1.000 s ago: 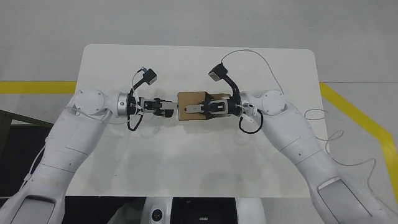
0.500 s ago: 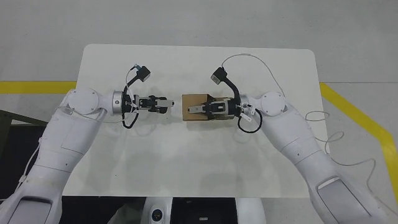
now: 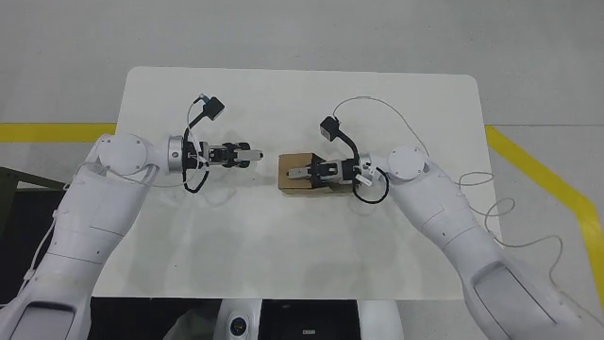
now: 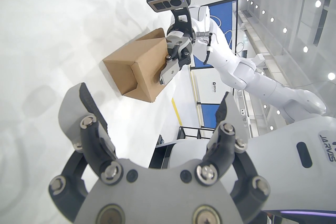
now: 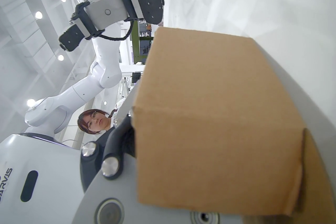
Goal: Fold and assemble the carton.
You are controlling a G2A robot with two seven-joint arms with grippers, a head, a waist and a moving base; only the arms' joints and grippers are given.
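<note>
carton [image 3: 289, 181]: brown, resting on surface [image 3: 396, 236]
right gripper [image 3: 304, 171]: fingers opening at carton
left gripper [image 3: 249, 154]: fingers open, apart from carton

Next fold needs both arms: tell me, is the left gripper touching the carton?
No: in the top view the open left gripper is apart from the carton, bare table between them.
</note>
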